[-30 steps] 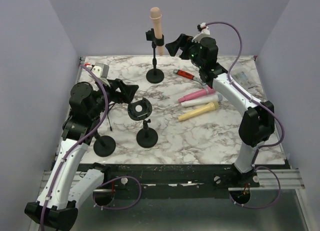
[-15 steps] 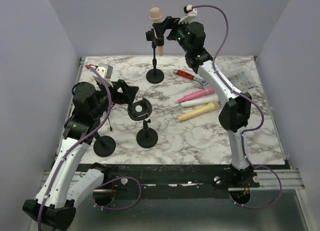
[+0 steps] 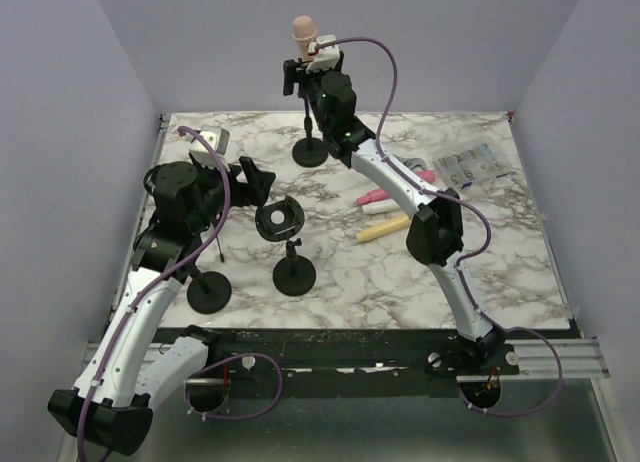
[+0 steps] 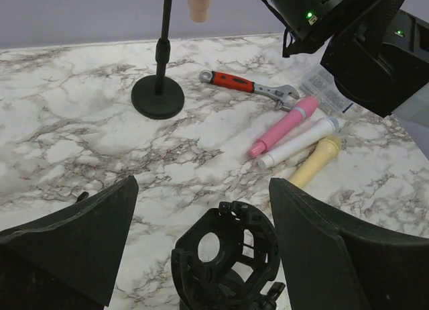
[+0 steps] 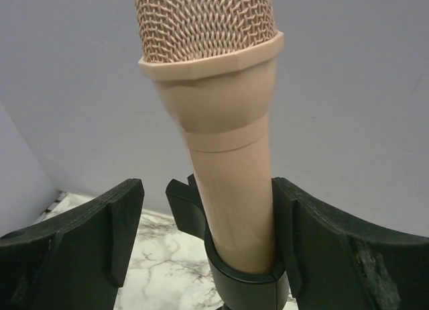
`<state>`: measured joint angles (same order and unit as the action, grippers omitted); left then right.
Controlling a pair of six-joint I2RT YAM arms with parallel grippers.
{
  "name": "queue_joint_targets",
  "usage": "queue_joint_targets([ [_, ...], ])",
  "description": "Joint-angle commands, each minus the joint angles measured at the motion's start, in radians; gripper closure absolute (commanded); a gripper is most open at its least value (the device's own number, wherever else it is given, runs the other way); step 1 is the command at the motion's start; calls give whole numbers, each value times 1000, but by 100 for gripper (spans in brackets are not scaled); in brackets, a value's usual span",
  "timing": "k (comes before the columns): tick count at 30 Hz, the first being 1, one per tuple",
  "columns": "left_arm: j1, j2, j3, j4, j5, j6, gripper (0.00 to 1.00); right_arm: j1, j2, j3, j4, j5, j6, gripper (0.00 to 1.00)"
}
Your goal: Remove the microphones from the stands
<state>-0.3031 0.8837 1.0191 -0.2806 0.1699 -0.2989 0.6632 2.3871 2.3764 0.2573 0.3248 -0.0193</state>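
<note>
Marble table (image 3: 480, 272); peach microphone (image 5: 228, 169) in stand (image 3: 310, 150), right pincer (image 5: 208, 229) around it.

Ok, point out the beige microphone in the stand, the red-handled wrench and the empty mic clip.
Beige microphone (image 5: 228, 176): right wrist view, on its handle just above the holder.
Red-handled wrench (image 4: 234, 82): left wrist view, on the red grip.
Empty mic clip (image 4: 234, 209): left wrist view, on its upper rim.

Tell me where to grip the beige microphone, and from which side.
Grip the microphone by its straight handle above the black clip, below the flared collar. Come level from the arms' side, fingers either side like the right gripper; it stands near upright, so lift straight up.
</note>
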Motion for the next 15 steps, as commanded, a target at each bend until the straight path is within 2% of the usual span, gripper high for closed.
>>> queue_joint_targets([
  [1, -4, 8, 26, -6, -33, 14, 18, -9, 31, 28, 85, 157, -104, 21],
  [3, -3, 11, 24, -5, -33, 14, 18, -9, 35, 25, 110, 171, -118, 25],
  [6, -2, 14, 24, -5, -34, 13, 18, -8, 44, 39, 128, 207, -146, 36],
  [12, 5, 14, 18, 0, -38, 9, 18, -9, 24, 29, 94, 115, -151, 77],
  [15, 13, 11, 12, 8, -36, 6, 17, -10, -58, -91, 106, -24, -108, 97],
])
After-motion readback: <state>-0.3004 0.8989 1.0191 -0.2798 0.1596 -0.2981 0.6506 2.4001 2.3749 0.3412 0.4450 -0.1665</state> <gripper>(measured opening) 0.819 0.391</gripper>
